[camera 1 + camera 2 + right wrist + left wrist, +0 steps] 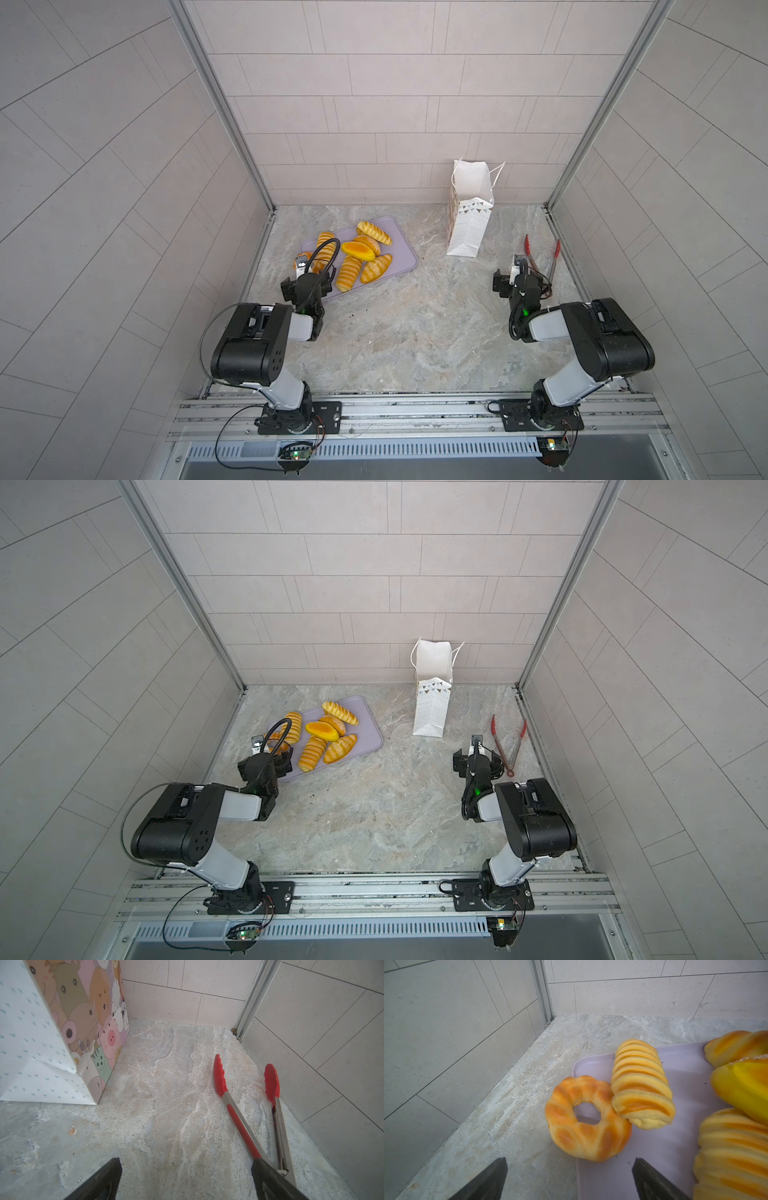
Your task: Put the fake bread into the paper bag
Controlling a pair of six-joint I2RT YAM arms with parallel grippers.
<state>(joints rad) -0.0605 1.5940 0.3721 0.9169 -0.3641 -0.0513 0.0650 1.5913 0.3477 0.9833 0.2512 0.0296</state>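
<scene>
**Station check: both grippers empty, bread on tray, bag standing**

Nearest item: the aluminium mounting rail along the front edge, carrying both arm bases. Beyond it lies the marbled counter.

Left gripper: jaws spread wide, nothing between them. It hangs above the near corner of the lilac tray, over the tray's edge in the left wrist view.

Right gripper: jaws likewise spread wide and empty, above bare counter between the paper bag and the red-tipped tongs. One finger overlaps the hinge end of the tongs in the right wrist view; contact cannot be confirmed.

The fake bread: seven pieces counted, all at the tray on the left half of the counter.
- The ring-shaped piece straddles the tray's edge, partly on the counter, and touches a striped loaf.
- The smooth orange oval rests atop neighbouring pieces at mid-tray.
- The other striped loaves lie around it, several touching.

The paper bag stands upright near the back wall, right of centre, mouth open upward and string handles raised. Its dotted face looks toward the arms; a cartoon-animal print covers its side face. It is well apart from the tray.

The tongs lie flat and splayed by the right wall, red tips pointing toward the back.
</scene>
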